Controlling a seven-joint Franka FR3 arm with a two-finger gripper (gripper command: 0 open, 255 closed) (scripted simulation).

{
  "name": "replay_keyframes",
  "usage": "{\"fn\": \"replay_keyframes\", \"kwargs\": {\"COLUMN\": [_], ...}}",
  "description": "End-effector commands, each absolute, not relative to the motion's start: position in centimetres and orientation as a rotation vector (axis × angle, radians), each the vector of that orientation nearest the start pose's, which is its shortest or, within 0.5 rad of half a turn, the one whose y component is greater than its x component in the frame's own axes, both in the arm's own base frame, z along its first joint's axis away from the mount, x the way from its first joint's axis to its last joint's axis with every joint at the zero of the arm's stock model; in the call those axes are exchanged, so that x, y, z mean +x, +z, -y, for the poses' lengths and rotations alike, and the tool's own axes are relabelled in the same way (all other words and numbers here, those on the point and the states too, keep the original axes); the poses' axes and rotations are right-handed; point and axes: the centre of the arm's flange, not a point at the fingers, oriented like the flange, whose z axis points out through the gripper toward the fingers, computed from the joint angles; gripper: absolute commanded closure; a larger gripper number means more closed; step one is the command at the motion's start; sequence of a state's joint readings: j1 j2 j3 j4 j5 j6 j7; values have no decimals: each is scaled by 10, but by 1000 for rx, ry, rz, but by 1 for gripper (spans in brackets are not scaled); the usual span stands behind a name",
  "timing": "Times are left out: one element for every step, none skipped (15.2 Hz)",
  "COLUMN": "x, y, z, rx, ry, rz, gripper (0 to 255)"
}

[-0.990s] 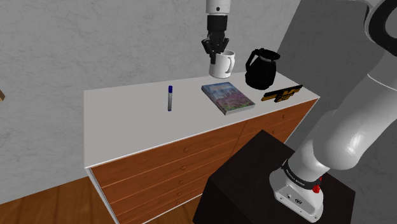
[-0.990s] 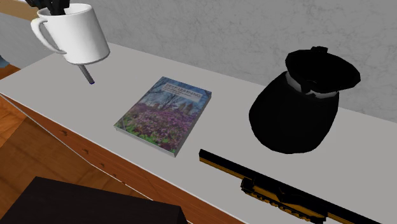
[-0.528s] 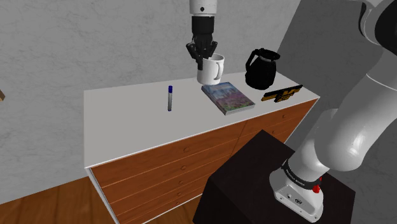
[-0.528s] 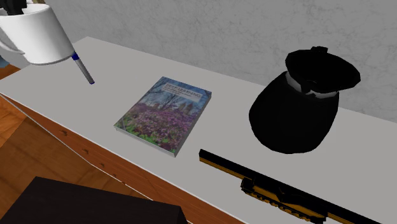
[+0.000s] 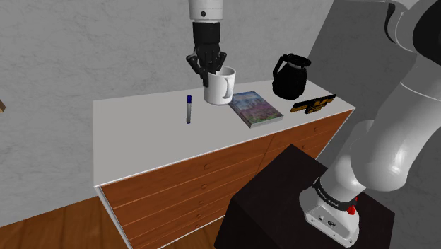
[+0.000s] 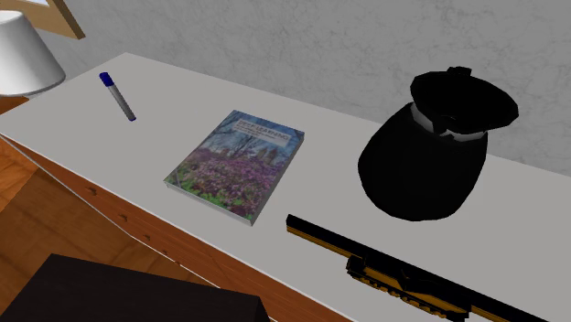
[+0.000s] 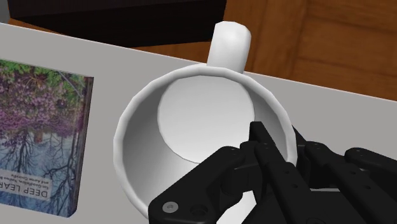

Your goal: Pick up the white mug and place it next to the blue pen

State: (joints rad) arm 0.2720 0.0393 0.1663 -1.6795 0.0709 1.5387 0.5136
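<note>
A white Franka arm [image 5: 396, 127] reaches from its dark stand [image 5: 297, 205] over a white-topped wooden dresser [image 5: 141, 134]. The black gripper [image 5: 210, 71] is clamped on the rim of the white mug [image 5: 219, 86], holding it upright above the front half of the top, between the blue pen [image 5: 189, 109] and a book [image 5: 253, 108]. The wrist view looks straight into the mug [image 7: 203, 127], onto its bare white floor, with the handle [image 7: 229, 41] towards the dresser's front edge. The second exterior view catches the mug [image 6: 23, 55] at its left edge. A black carafe [image 6: 430, 155] stands near the back edge.
</note>
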Motion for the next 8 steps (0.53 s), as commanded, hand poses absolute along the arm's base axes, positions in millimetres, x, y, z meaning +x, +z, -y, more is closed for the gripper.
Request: {"fn": "replay_keyframes", "kwargs": {"x": [499,499,499,499,499,499,499,499], "y": [541,535,530,525,519,514,509,504], "z": [-244,-244,-244,-244,-244,-244,-244,-244], "rx": [-3137,-3137,-3137,-3137,-3137,-3137,-3137,-3137], "ry": [307,307,307,307,307,307,307,307], "rz": [-125,-125,-125,-125,-125,-125,-125,-125], "gripper": [255,255,255,255,255,255,255,255]}}
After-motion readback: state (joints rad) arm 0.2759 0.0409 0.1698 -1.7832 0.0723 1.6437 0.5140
